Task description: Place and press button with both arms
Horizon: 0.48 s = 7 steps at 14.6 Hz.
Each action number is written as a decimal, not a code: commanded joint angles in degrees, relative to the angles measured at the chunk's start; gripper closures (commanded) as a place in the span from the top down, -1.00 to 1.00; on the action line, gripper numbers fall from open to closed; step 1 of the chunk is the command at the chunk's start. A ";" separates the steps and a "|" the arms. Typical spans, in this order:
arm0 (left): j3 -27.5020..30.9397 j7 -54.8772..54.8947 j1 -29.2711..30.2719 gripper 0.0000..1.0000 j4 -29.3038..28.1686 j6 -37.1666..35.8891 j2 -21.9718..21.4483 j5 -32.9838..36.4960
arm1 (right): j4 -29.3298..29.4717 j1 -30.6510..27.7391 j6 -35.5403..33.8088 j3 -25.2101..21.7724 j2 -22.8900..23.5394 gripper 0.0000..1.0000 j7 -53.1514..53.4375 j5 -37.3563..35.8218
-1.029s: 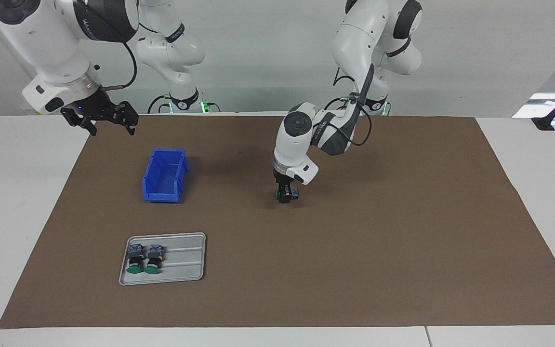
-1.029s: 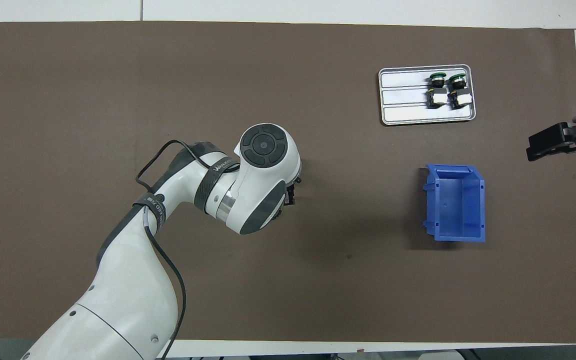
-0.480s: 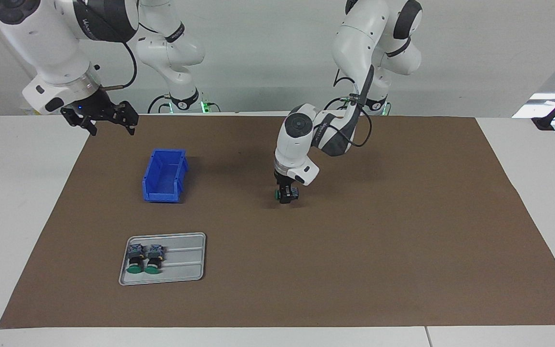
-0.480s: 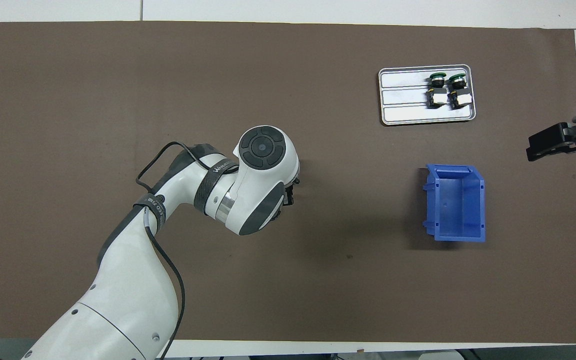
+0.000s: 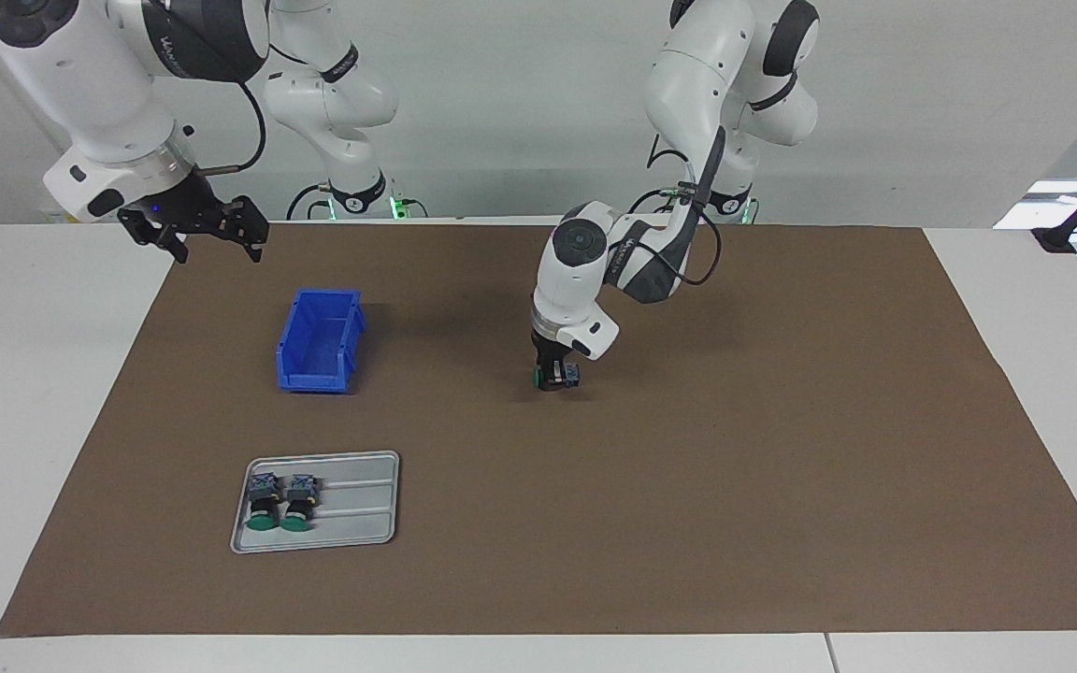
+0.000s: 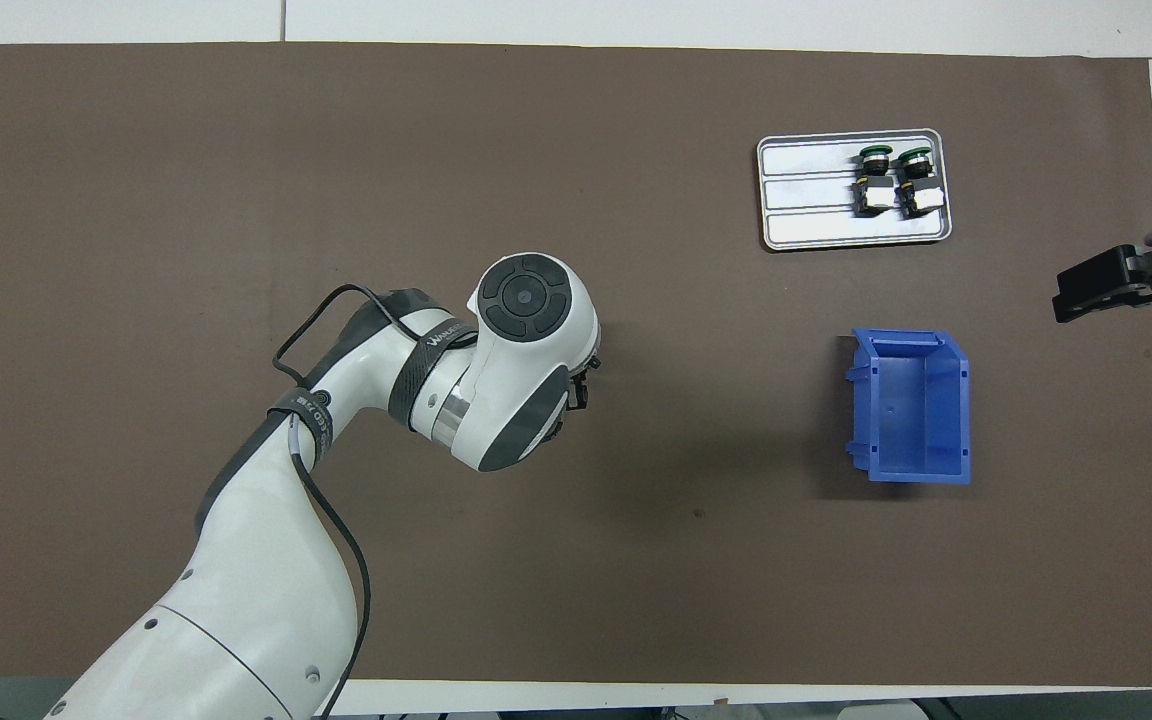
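Closing on one button (image 5: 557, 376) low over the brown mat (image 5: 782, 449) at mid-frame, my left gripper (image 5: 553, 378) has its jaws not yet pinching it. My right gripper (image 5: 194, 229) waits upper left, jaws spread; I judge grasping under way, placing and pressing left.

- On the left arm (image 6: 266, 560), the black strap at the elbow carries white lettering; you cannot read it for certain.
- The black band near that arm's wrist (image 6: 433, 345) also bears white letters, too small to make out.
- The right arm (image 5: 108, 84) shows white lettering on its dark joint cover, not legible either.
- You find no readable text anywhere else.
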 commanded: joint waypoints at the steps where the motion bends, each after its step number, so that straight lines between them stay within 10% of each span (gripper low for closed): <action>1: 0.57 0.11 -0.64 -0.31 -0.68 1.38 0.04 -0.16 | -1.58 -0.39 0.04 0.02 -1.43 1.00 -1.03 1.27; 7: 0.66 0.11 -0.29 -0.64 0.37 0.15 -0.31 -0.07 | -1.58 -0.39 0.04 0.02 -1.43 1.00 -1.03 1.27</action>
